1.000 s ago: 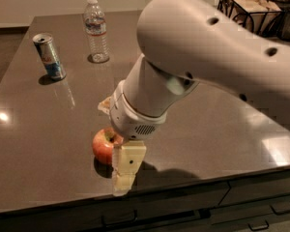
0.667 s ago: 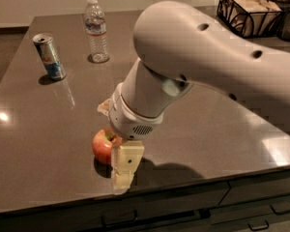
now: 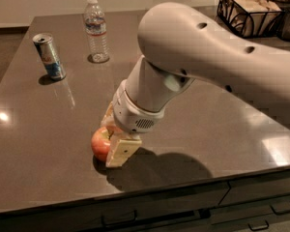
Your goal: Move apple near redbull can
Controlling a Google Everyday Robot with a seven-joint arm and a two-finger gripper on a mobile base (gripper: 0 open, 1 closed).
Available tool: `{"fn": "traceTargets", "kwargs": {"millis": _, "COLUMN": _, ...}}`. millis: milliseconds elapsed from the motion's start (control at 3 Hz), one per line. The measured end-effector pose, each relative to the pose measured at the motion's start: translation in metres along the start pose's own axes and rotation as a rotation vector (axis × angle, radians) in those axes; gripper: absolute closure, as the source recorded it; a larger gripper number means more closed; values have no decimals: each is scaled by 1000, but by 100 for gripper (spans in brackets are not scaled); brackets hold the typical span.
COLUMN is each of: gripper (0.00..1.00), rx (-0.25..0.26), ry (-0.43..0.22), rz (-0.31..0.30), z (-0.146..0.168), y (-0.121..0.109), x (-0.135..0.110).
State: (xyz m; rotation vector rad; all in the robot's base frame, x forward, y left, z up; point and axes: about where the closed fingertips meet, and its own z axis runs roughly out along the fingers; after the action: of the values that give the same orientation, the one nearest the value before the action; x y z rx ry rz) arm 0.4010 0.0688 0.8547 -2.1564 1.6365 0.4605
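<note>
The red-orange apple (image 3: 99,144) lies on the dark table (image 3: 48,129) near its front edge. My gripper (image 3: 114,140) is down at table level right at the apple, and it covers the apple's right half. The big white arm reaches in from the right above it. The blue-and-silver redbull can (image 3: 49,56) stands upright at the far left of the table, well away from the apple and the gripper.
A clear plastic water bottle (image 3: 96,30) with a white cap stands at the back, right of the can. A black wire basket (image 3: 246,8) stands at the back right. Drawer fronts run below the table's front edge.
The gripper has come down lower onto the apple, and the arm has swung a little to the left. The apple, can and bottle have not moved.
</note>
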Motion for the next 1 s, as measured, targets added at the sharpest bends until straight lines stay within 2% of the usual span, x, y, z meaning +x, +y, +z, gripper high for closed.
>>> {"fn": "traceTargets", "kwargs": {"millis": 333, "gripper": 64, "rx": -1, "ry": -13, "rz": 22, "z": -8, "y": -6, "x": -1}}
{"fn": "traceTargets", "kwargs": {"millis": 667, "gripper": 88, "rx": -3, "ry": -9, "rz": 85, "z": -26, "y": -28, "x": -7}}
{"fn": "traceTargets", "kwargs": {"millis": 1000, "gripper": 100, "rx": 47, "ry": -3, "rz": 181, "z": -41, "y": -65, "x": -26}}
